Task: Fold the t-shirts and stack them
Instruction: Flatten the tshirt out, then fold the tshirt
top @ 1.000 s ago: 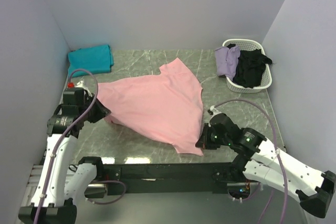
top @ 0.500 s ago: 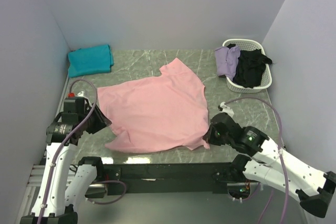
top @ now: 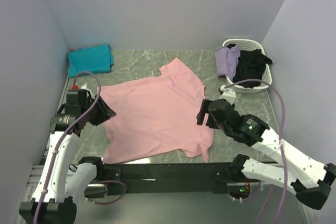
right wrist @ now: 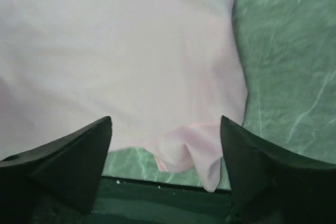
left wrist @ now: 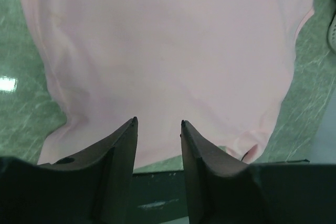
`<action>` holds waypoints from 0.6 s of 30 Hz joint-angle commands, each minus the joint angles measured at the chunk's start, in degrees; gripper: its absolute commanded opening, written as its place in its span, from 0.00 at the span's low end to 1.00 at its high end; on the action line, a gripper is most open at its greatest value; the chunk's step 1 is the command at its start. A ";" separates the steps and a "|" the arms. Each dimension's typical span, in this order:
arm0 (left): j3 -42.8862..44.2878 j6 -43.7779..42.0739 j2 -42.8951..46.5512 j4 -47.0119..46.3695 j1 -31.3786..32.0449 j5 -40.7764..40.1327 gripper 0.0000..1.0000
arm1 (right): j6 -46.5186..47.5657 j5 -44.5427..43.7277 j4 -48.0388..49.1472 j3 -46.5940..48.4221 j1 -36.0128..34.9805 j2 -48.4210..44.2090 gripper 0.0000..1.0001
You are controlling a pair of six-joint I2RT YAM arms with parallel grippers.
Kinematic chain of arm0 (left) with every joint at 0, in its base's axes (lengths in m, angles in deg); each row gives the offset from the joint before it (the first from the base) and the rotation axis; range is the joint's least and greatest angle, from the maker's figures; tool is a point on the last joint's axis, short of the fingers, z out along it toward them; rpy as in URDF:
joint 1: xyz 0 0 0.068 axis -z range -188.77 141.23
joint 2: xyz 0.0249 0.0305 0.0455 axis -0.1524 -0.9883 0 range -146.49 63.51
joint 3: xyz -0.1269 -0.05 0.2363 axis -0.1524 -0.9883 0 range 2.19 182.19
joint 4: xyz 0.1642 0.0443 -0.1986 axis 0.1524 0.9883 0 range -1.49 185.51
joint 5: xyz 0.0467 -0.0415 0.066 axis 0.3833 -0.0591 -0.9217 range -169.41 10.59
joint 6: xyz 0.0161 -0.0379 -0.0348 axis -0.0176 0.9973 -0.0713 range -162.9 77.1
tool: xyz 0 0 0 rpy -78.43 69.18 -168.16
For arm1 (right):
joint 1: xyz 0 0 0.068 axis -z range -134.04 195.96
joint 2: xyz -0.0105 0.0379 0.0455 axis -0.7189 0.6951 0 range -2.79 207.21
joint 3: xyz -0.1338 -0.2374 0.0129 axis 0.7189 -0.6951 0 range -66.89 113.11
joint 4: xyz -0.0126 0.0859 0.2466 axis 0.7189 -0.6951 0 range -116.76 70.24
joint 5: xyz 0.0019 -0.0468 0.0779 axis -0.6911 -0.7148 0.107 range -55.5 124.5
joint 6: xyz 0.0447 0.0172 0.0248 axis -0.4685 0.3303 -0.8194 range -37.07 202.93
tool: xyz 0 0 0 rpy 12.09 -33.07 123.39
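Observation:
A light pink t-shirt (top: 157, 116) lies spread on the marble table (top: 142, 61), its lower hem at the left and one near corner (right wrist: 197, 153) crumpled. My left gripper (top: 109, 114) hovers over the shirt's left side, open, with nothing between its fingers (left wrist: 126, 140); the pink cloth (left wrist: 168, 51) lies below. My right gripper (top: 201, 116) stands wide open above the right side, over the crumpled corner. A folded teal t-shirt (top: 90, 60) sits at the back left. Lavender (top: 227, 60) and black (top: 251, 67) t-shirts fill a basket.
The white basket (top: 241, 41) stands at the back right corner. Purple walls close in the table on three sides. A black rail (top: 157, 170) runs along the near edge, just below the shirt's side edge.
The pink shirt was drawn toward the near edge and now lies flatter. Both grippers have opened and let go of it; the right one has lifted back from the near corner.

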 commanded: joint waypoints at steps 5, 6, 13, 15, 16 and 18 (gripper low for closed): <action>8.12 5.27 -10.82 -20.76 0.24 -4.22 0.47 | 14.54 -3.13 14.60 5.32 15.53 3.86 0.99; 8.21 5.54 -12.41 -22.87 0.24 -4.48 0.47 | 16.12 2.38 16.19 6.19 18.38 8.49 0.99; 13.13 5.19 -29.20 -31.41 0.24 -12.74 0.45 | 22.73 14.11 30.52 15.32 28.59 29.07 0.99; 14.53 4.75 -34.36 -33.43 0.15 -13.80 0.45 | 23.60 16.31 29.13 22.41 30.78 36.87 0.99; 15.41 4.66 -36.14 -33.53 0.06 -15.63 0.45 | 24.31 17.54 29.47 24.46 31.32 39.36 0.99; 18.04 4.22 -41.13 -34.05 -0.11 -17.22 0.44 | 25.01 20.88 27.47 32.51 32.64 47.33 0.99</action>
